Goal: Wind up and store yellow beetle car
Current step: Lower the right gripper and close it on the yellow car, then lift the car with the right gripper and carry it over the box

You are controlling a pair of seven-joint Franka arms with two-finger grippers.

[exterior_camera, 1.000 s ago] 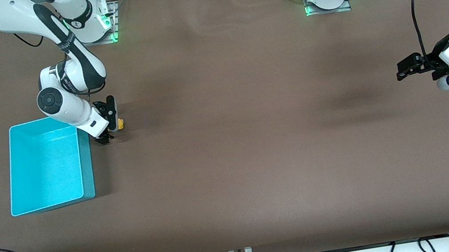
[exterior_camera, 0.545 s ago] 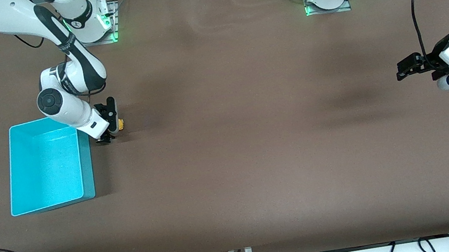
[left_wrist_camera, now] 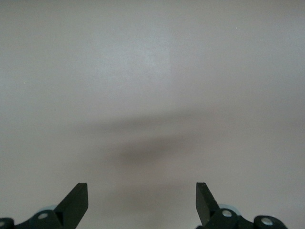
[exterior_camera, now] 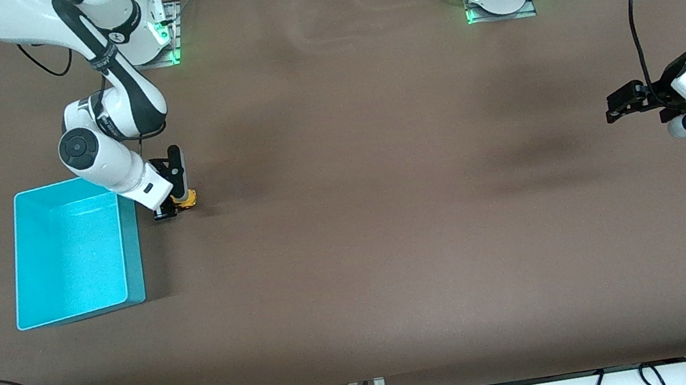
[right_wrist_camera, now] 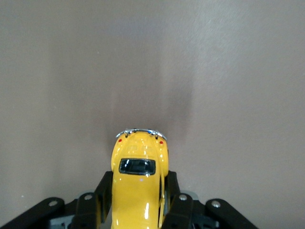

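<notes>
While the left gripper (exterior_camera: pixel 613 107) waits open over bare table, the right gripper (exterior_camera: pixel 174 205), clamped on the yellow beetle car (exterior_camera: pixel 186 200) beside the cyan bin (exterior_camera: pixel 131 253), has drawn it slightly nearer the camera.

The right wrist view shows the car (right_wrist_camera: pixel 138 183) pinched at table level, likely mid wind-up.

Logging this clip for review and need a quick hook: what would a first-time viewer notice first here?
The cyan bin, bright against the brown table at the right arm's end, catches the eye first. Right beside it, the right gripper is shut on the yellow beetle car, fingers pressed against its sides. The left gripper waits open over bare table at the left arm's end.
</notes>
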